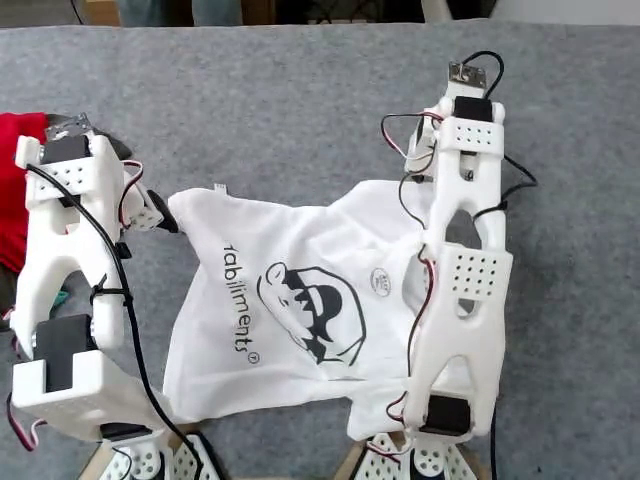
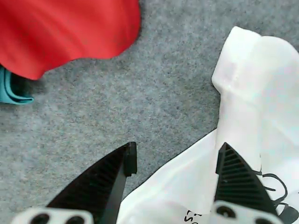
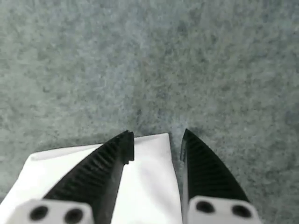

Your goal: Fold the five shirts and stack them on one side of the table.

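Observation:
A white shirt (image 1: pixel 300 300) with a black print lies spread on the grey table between the two arms. My left gripper (image 2: pixel 176 161) is open at the shirt's left upper corner (image 2: pixel 252 60), with one finger (image 2: pixel 233 172) over the white cloth and the other over bare table. In the high view the left gripper (image 1: pixel 158 212) sits right beside that corner. My right gripper (image 3: pixel 156 140) is open low over the table, with a white shirt edge (image 3: pixel 149 186) lying between its fingers. The right arm (image 1: pixel 465 200) stands over the shirt's right side.
A red shirt (image 1: pixel 12 190) lies at the table's left edge, and shows close by in the left wrist view (image 2: pixel 70 28). A teal cloth (image 2: pixel 14 88) peeks out beside it. Bare grey table (image 1: pixel 300 110) stretches beyond the white shirt.

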You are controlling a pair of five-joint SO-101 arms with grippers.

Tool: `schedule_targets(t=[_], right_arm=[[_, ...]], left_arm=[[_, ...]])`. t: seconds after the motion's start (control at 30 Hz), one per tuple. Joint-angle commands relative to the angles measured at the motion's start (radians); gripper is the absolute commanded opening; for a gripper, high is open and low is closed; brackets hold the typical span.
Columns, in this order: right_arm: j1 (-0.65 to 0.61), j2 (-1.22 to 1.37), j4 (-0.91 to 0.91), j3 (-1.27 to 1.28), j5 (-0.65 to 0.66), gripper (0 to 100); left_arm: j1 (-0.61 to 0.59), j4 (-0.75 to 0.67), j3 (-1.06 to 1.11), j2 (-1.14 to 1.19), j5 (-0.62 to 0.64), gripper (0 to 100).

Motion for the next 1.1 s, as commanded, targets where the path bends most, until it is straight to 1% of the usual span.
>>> schedule_targets(t=[0.0,0.27,0.37,0.5,0.57,0.77,1.07], right_arm=[[-0.006,0.005,-0.009,-0.033,0.006,17.8],[-0.008,0.027,0.035,-0.045,0.009,18.0],[-0.008,0.027,0.081,-0.113,0.012,18.0],[-0.012,0.035,0.183,-0.282,0.117,18.0],[-0.014,0.036,0.218,-0.314,0.152,18.0],[-0.008,0.070,0.222,-0.294,0.224,18.0],[-0.008,0.113,0.207,-0.294,0.229,18.0]], left_arm=[[-0.002,0.006,-0.025,-0.046,-0.008,29],[-0.008,0.006,-0.025,-0.046,-0.008,29],[-0.008,0.006,-0.025,-0.046,-0.008,29],[-0.008,0.006,-0.025,-0.046,-0.008,29],[-0.008,0.006,-0.025,-0.046,-0.008,29],[-0.008,0.006,-0.025,-0.043,-0.008,29],[-0.008,0.006,-0.025,-0.037,-0.008,29]])
